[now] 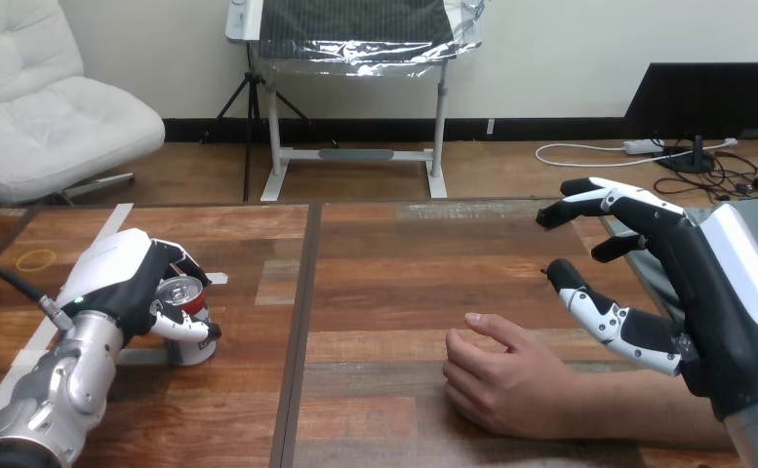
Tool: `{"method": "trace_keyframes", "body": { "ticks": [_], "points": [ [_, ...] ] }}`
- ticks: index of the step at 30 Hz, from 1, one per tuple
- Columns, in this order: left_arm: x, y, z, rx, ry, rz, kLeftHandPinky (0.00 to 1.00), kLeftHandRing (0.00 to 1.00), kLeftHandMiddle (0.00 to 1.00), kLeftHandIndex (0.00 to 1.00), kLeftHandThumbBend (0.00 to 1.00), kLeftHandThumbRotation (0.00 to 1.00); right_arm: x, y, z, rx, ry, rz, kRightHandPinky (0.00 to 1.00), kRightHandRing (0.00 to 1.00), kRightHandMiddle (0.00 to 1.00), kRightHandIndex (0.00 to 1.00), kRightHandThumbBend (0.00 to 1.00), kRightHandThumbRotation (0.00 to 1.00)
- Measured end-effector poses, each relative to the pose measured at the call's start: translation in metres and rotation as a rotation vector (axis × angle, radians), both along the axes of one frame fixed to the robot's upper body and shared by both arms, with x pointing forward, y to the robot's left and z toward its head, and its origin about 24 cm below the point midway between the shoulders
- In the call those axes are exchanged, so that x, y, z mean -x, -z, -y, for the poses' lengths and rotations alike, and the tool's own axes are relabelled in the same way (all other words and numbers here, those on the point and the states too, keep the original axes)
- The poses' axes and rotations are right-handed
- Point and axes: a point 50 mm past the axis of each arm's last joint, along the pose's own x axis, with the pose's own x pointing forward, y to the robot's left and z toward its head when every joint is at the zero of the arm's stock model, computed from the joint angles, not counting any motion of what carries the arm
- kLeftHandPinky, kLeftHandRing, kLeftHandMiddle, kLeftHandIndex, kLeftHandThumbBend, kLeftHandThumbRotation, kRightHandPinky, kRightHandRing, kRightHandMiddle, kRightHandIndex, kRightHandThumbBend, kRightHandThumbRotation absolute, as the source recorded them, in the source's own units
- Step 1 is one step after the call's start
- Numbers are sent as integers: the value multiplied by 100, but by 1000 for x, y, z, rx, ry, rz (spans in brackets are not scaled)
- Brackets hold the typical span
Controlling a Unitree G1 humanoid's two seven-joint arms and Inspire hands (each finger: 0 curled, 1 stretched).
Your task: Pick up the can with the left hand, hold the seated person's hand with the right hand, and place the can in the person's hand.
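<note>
A small can (183, 295) with a red side and silver top stands on the table at the left. My left hand (131, 283) has its fingers and thumb curled round it. The person's hand (501, 375) lies loosely curled on the table at the lower middle right, its forearm running off toward the right. My right hand (687, 292) hovers above and to the right of that hand, fingers relaxed and spread, thumb pointing up and left past it with a gap between them.
The wooden table (384, 263) has a dark seam running down its middle. A yellow rubber band (36, 259) lies at the far left. White tape strips (111, 219) mark the table's left part.
</note>
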Motion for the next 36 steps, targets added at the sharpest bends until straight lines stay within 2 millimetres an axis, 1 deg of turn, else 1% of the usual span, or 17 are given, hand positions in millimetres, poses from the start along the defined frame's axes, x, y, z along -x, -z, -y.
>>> {"method": "trace_keyframes", "body": {
  "ticks": [16,28,34,36],
  "points": [
    [0,1,-1,-4,-6,-23,49,53,57,59,77,0,0,-4,1,25,-3,-5,61,80,83,65,40,0],
    [0,1,0,-6,0,-31,50,54,58,60,76,0,0,-2,2,32,-1,-27,62,80,83,66,42,0],
    [0,1,0,-7,6,-39,49,53,57,59,76,0,-1,-2,2,31,1,-36,62,80,83,66,43,0],
    [0,2,0,-6,7,-42,47,52,56,58,75,0,-1,-1,2,31,2,-39,62,80,83,66,43,0]
  ]
}}
